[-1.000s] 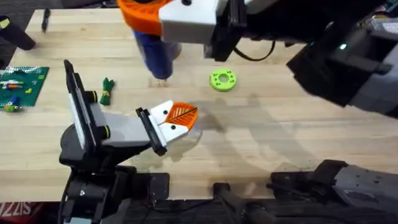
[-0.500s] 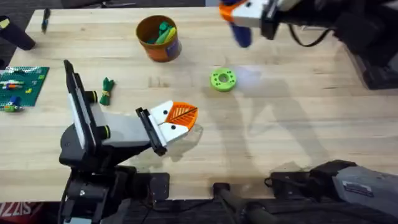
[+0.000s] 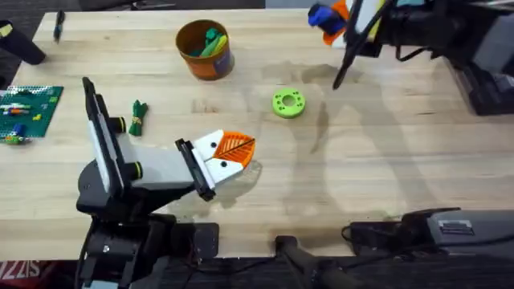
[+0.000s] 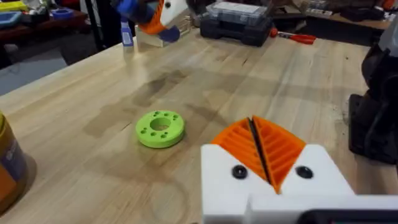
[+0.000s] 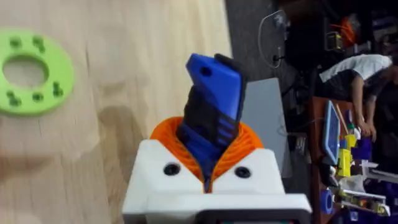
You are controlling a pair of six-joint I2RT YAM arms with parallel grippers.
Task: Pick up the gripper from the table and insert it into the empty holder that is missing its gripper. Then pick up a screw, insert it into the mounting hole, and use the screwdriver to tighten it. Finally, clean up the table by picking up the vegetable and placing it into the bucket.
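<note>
**Screwdriver aloft at the far right of the bench**

Screwdriver point(image 5: 211, 115) sits clamped in the right pincer point(image 5: 208, 163), its blue body gripped between the two orange ribbed pads, with white finger bases on either side. From above, that right pincer point(image 3: 347, 18) hangs over the far right part of the bench point(image 3: 385, 160), the blue tool poking out toward the left. The left wrist camera catches the same pincer as a blue and orange blur in the distance point(image 4: 152, 14).

The left pincer point(image 3: 233, 152) is held well above the near middle of the bench, closed with nothing between its pads; the two orange ribbed faces meet along a thin dark seam point(image 4: 260, 149), and both white bases carry a dark screw head.

A bright green ring-shaped disc point(image 3: 287, 103) lies flat on the wood, beyond the left pincer and well apart from it. The bucket point(image 3: 205, 48), orange-brown and upright, stands near the far edge to the left of the disc, with green and yellow pieces showing inside. The vegetable point(image 3: 138, 117), small and dark green, lies on the bench to the left, just beside the left arm's dark upper link. A green baseplate point(image 3: 32, 108) with small bricks sits at the left edge.
</note>
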